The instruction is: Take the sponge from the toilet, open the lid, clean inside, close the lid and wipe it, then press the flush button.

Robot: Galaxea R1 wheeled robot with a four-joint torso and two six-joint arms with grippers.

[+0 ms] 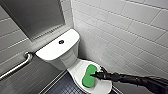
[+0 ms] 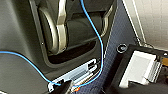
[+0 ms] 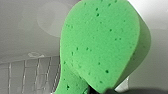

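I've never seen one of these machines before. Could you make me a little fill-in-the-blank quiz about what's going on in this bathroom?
1. The sponge lying on the toilet is ____ in colour.
2. The toilet's lid is ____, not raised.
3. The round dark flush button sits on top of the white ____.
4. The tool at the sponge's pinched middle belongs to the robot's ____ arm.

Missing words: green; closed; tank; right.
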